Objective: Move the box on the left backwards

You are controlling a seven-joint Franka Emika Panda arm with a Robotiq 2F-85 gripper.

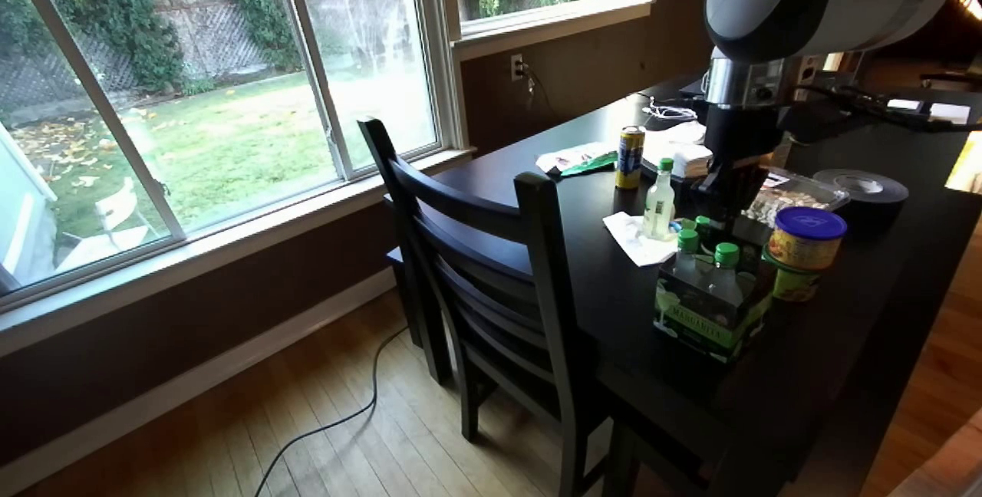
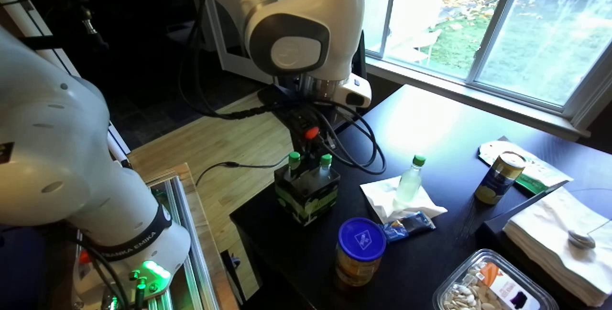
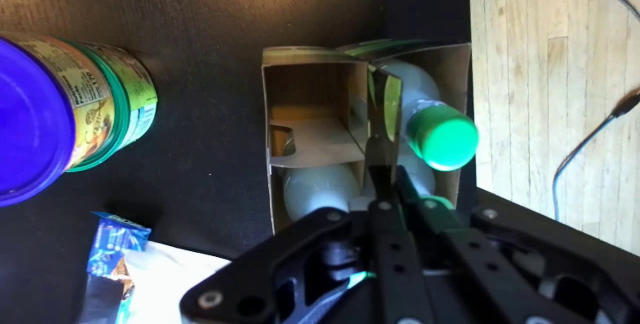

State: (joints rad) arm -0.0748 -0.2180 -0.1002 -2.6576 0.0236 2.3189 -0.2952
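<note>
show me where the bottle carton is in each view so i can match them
In an exterior view: carton right of centre, below mid-height.
In an exterior view: carton midway across, a little below centre.
Wrist view: carton around and right of centre, partly hidden by the gripper.
Shared landmark: the blue lid, right of the carton in both exterior views, at the left edge of the wrist view.

In both exterior views I get daylight through a large window (image 1: 309,60), with lawn (image 1: 238,148) and a white outdoor chair (image 1: 103,246) beyond it. In an exterior view I can see a dark brown wall (image 1: 230,301) below the sill (image 1: 253,236), meeting a pale baseboard (image 1: 230,363) and wood-plank floor (image 1: 230,451), and a slat-backed chair (image 1: 549,274) standing beside the black table (image 1: 859,336).
</note>
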